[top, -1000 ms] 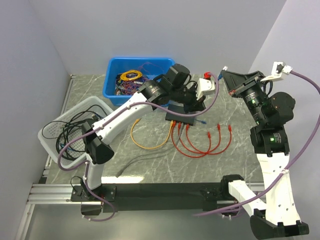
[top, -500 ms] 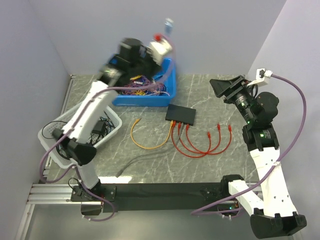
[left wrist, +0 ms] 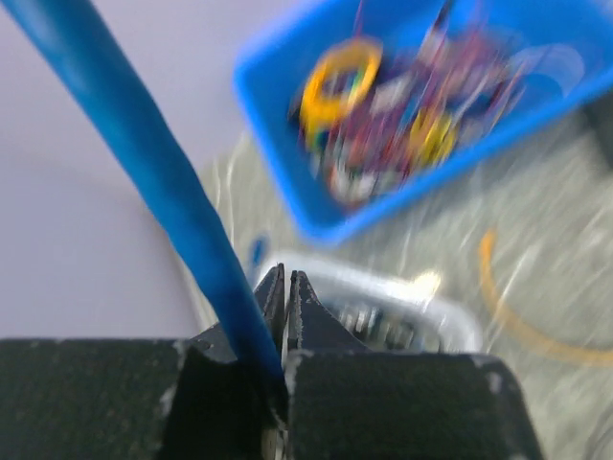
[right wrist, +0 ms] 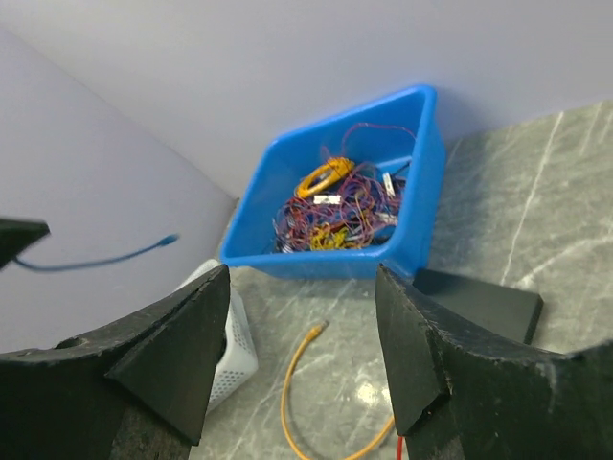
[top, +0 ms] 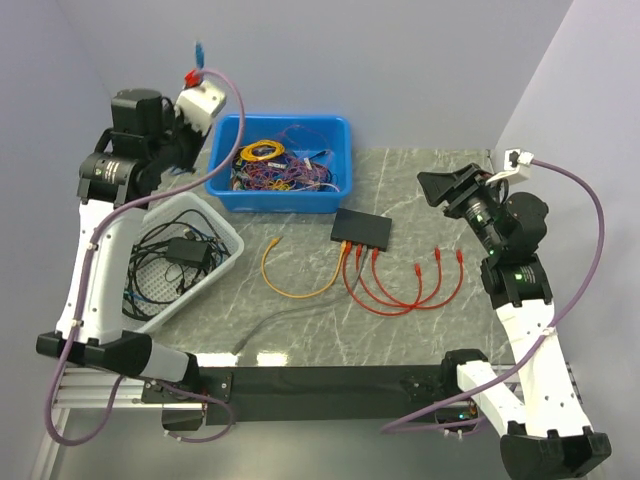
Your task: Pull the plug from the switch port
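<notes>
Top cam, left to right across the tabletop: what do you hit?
white perforated plastic basket → yellow cable loop → thin flat matte-black switch box → right arm's open black gripper. The blue bin and red cables overlap these, so they are left out.

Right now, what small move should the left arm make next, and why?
Probably lower and open the left hand over the white basket: it is shut on the blue cable, which is held high, clear of the switch, and the basket lies just past its fingertips.
</notes>
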